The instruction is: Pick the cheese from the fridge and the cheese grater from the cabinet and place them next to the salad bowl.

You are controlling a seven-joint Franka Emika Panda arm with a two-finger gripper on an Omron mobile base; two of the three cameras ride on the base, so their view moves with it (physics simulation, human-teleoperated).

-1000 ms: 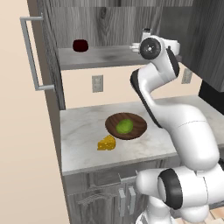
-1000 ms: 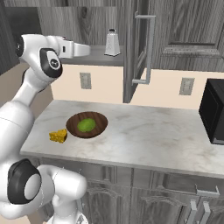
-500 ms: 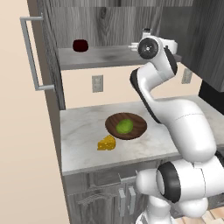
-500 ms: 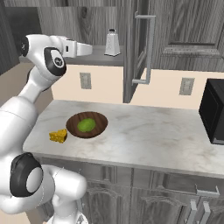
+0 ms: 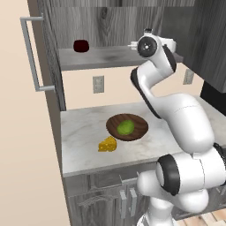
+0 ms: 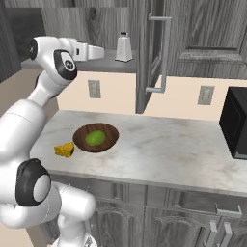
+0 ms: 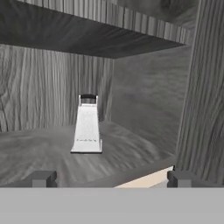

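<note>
Jaws (image 7: 109, 178) wide open, empty, at cabinet (image 7: 148, 105) shelf edge. Grater (image 7: 87, 124) upright on shelf, ahead of jaws, not touched. Cheese (image 5: 107, 144) on desk (image 5: 79, 137) just beside bowl (image 5: 137, 128).

Cheese grater (image 6: 124, 47) upright on cabinet shelf (image 6: 96, 63)

Marble counter (image 6: 159, 149), beige wall (image 6: 181, 96), perhaps a black microwave (image 6: 235, 123).
</note>
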